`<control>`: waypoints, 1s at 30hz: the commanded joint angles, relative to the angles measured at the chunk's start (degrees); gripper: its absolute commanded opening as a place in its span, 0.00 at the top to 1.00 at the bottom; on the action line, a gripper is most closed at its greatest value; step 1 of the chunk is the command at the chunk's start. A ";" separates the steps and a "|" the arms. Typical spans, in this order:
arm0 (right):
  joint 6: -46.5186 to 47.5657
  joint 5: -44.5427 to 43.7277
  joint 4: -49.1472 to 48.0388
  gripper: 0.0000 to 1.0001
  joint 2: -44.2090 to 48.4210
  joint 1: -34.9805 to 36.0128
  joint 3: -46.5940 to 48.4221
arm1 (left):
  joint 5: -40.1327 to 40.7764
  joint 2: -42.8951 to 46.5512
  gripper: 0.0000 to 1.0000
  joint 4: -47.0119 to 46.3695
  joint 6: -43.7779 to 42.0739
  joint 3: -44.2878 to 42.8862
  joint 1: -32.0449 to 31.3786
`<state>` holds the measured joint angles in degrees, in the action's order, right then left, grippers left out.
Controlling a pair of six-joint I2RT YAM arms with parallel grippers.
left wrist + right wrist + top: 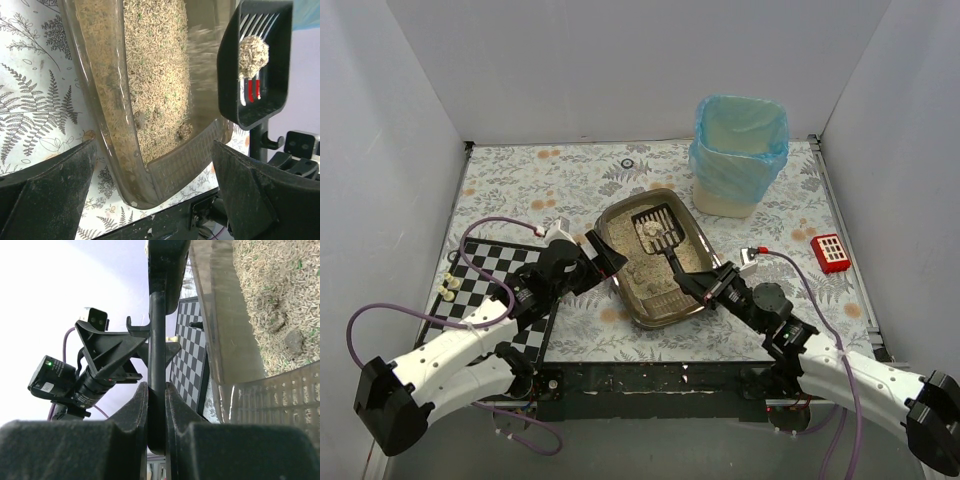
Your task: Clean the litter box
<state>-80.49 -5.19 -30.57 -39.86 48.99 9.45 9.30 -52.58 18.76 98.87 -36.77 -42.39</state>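
Note:
The litter box [642, 305], a dark brown tray of beige litter, lies mid-table. My right gripper [708, 284] is shut on the handle of the black slotted scoop [658, 232], which is held over the box's far half with a litter-coated clump [648, 229] in it. The right wrist view shows the handle [157, 340] clamped between my fingers [156, 390] beside the box rim [225, 330]. My left gripper [607, 262] is open at the box's left rim. In its wrist view [154, 150] the jaws stand wide apart above the box's near corner [100, 100], with the scoop [230, 75] and clump [253, 55] to the right.
A beige bin with a blue bag [740, 155] stands at the back right. A small red box [831, 252] lies at the right. A chessboard [490, 275] with small pieces [448, 288] lies at the left. A small black ring [627, 163] lies at the back.

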 commanded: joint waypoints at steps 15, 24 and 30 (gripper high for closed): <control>-4.48 -3.48 3.15 0.99 5.21 -1.09 -0.65 | 5.03 3.79 0.02 1.98 1.59 0.30 -0.15; 3.23 1.21 1.59 0.99 1.99 -1.09 3.73 | 5.81 5.38 0.02 2.86 2.12 0.91 -0.15; 1.03 3.93 2.84 0.99 0.31 -2.67 4.18 | 5.29 5.82 0.02 3.38 1.50 0.65 -0.24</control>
<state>-79.57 -5.98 -18.81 -38.92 47.16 14.06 13.89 -48.14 20.80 100.99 -36.16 -42.39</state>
